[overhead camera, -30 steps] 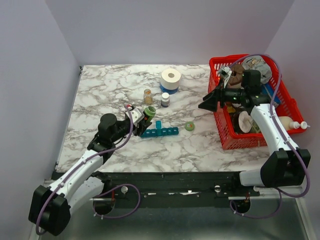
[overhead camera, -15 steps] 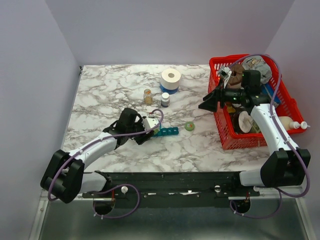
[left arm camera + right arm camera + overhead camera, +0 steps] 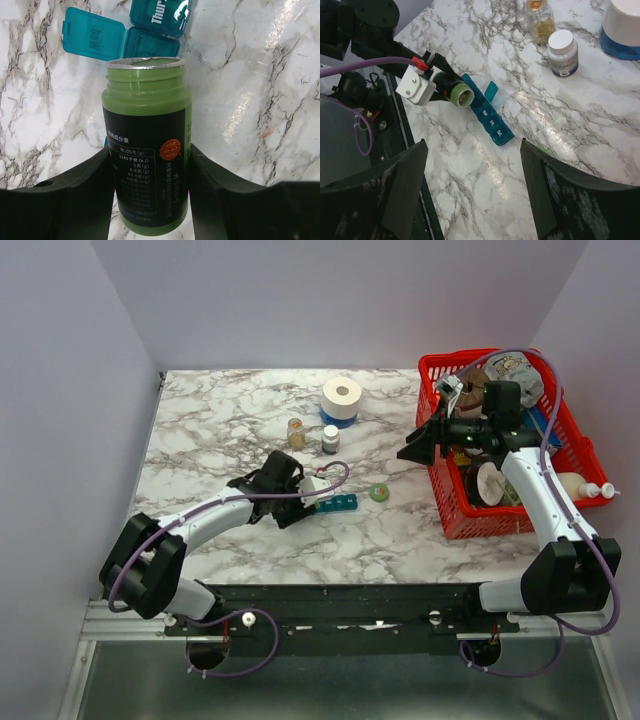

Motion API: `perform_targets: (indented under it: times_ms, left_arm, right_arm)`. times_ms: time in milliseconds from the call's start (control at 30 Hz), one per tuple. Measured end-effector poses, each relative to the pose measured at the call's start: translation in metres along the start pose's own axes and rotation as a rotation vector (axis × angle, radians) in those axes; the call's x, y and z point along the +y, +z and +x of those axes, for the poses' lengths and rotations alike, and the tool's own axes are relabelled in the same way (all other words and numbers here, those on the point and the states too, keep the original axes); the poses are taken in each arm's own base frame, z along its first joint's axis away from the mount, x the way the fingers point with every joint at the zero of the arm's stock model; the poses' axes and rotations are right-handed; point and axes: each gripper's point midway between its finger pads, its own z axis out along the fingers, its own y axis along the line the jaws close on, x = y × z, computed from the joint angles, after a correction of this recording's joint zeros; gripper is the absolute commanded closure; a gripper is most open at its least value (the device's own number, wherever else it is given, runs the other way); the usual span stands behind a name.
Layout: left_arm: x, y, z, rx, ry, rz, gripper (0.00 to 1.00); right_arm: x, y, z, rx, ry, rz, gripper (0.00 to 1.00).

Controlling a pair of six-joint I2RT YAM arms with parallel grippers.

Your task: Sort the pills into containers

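From above, the left arm has turned and come down in a second, its pincer staying just left of the frame's centre. The left pincer (image 3: 303, 498) now lies low over the worktop (image 3: 200, 420) at the left end of the organizer (image 3: 338, 503). The bottle (image 3: 297, 503) it carries was tipped up a moment ago. It is now laid over and nearly hidden under the wrist. The green cap (image 3: 379, 492) sits just right of the strip. The right arm has not stirred, and the right pincer (image 3: 412, 446) hangs spread beside the red basket (image 3: 440, 485), right of centre.

The left wrist view shows the pincer pinching the bottle by its body, one finger on each side. Its open mouth points at the top of the frame. Just past the rim is a compartment with its lid (image 3: 95, 37) flipped up. I cannot make out a pill in it.

In the right wrist view the organizer lies slanting across the centre. The bottle's mouth is just beside its upper-left end. The right pincer's fingers stand wide apart at the bottom corners, pinching nothing.

To my eye the carrying is over and the pouring is next. The mouth looks aimed at the open compartment, though it seems short of it, so a tilt now might spill onto the worktop.
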Motion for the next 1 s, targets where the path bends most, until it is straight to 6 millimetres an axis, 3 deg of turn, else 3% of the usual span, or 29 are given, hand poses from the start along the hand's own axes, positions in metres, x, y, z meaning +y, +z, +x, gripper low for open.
perform_targets:
  times_ms: [500, 1000]
  left_arm:
    - [0.002, 0.003, 0.005, 0.202, 0.045, -0.005, 1.00]
    - [0.012, -0.001, -0.010, 0.349, 0.093, -0.050, 1.00]
  right_arm:
    - [0.000, -0.002, 0.000, -0.002, 0.006, -0.002, 0.16]
    - [0.000, -0.004, 0.000, -0.007, 0.010, -0.008, 0.16]
